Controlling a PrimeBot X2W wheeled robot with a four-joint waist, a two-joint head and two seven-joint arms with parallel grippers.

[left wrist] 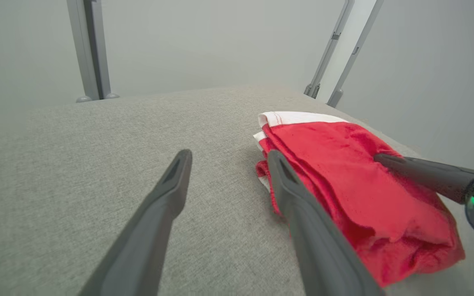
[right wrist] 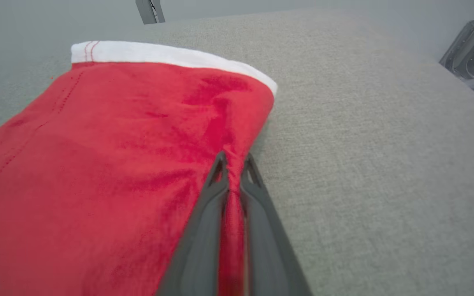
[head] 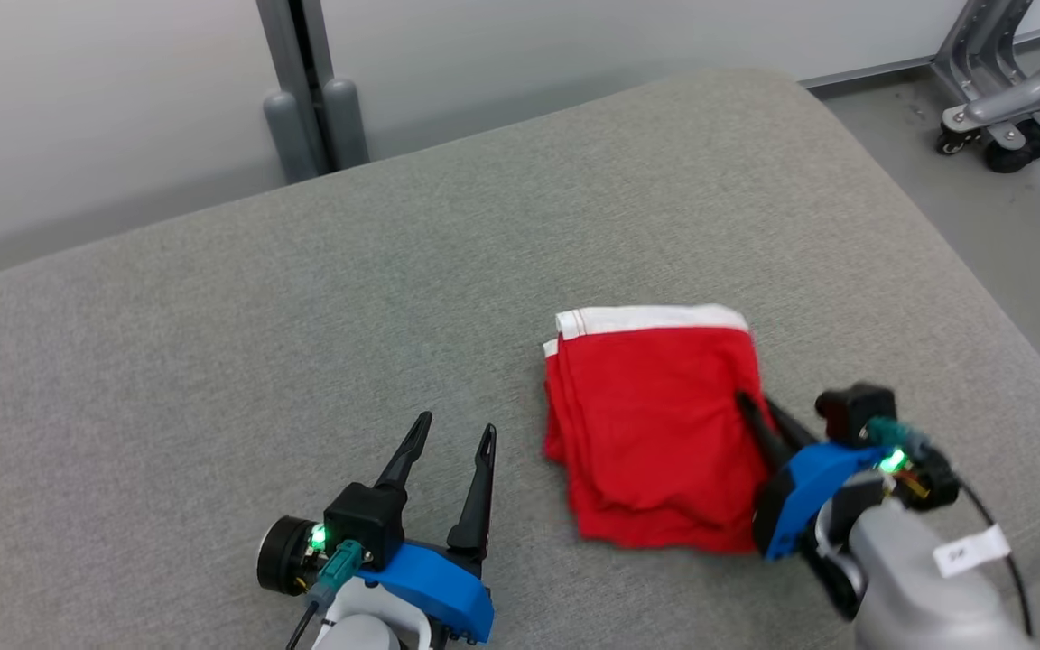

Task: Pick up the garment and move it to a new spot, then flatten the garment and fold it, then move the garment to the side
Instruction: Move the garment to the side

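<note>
The garment point(head: 655, 424) is red with a white waistband and lies folded in several layers on the grey padded table point(head: 303, 316), right of centre. My right gripper point(head: 748, 403) is shut on the garment's right edge; in the right wrist view a ridge of red cloth is pinched between its fingers point(right wrist: 216, 181) on the garment point(right wrist: 117, 164). My left gripper point(head: 454, 431) hangs open above the table to the garment's left, nothing between its fingers. In the left wrist view the garment point(left wrist: 352, 185) lies just right of my left gripper point(left wrist: 228, 158), with the right gripper's finger point(left wrist: 422, 172) on its right part.
The table's rounded right edge point(head: 1026, 361) lies close behind my right arm, with floor beyond. A wheeled metal stand point(head: 1007, 108) is at the far right. Grey posts point(head: 308, 99) rise behind the table's far edge. Bare cloth surface stretches left of the garment.
</note>
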